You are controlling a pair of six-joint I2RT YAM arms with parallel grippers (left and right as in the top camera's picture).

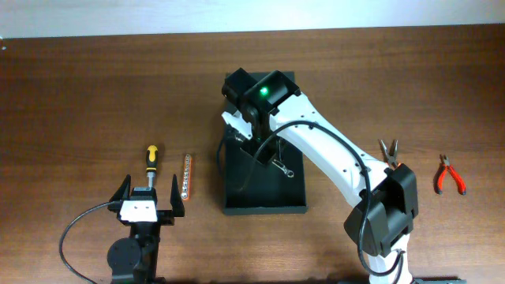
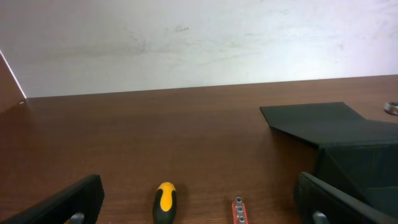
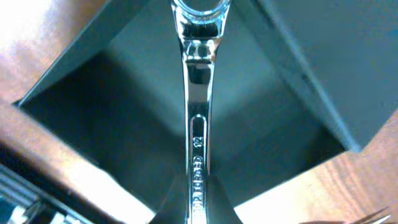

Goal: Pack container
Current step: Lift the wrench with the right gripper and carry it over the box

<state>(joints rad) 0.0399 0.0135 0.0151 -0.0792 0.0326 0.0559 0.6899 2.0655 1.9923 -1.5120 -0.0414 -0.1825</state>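
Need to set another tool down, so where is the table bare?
Bare wood lies left of the screwdriver and along the far edge behind the container. It is crowded from the bit holder to the container, and where the right arm, holding a wrench, passes the pliers.

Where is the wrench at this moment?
The wrench is clamped in the right gripper, held above the inside of the open container near the middle of the table. The right wrist view shows it best.

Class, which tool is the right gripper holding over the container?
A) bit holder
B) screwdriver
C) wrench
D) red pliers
C: the right wrist view shows a shiny wrench clamped in the right gripper above the open container.
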